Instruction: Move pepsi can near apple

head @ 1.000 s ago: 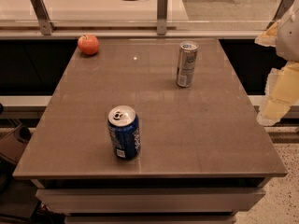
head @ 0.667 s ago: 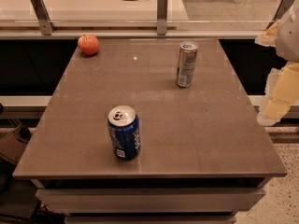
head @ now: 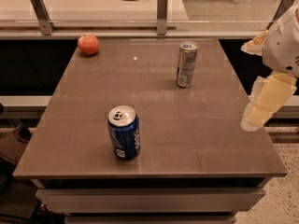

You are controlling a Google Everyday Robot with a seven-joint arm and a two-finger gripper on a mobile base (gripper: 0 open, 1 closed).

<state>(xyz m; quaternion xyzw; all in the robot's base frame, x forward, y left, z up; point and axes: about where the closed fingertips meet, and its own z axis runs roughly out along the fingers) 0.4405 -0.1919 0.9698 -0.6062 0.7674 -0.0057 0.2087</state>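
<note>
Only the arm has moved since a second ago: the pepsi can, the apple and the silver can all sit where they were.

The pepsi can stands upright on the surface, near the front edge and a little left of the middle. We see its silver top with the pull tab lying flat. What it holds is hidden from us.

The apple rests at the far left corner, well apart from the pepsi can. It sits just in front of the raised ledge behind the surface.

The silver can also stands upright, toward the far right, well apart from both the apple and the pepsi can. It is taller and slimmer than the blue one. Its top shows a blue patch, and we cannot tell what is inside.

The gripper hangs off the right edge of the surface, about level with its middle and well apart from every object. It touches nothing and holds nothing. Pale, blocky parts of it angle down and to the left beneath the white arm. The gripper is open.
</note>
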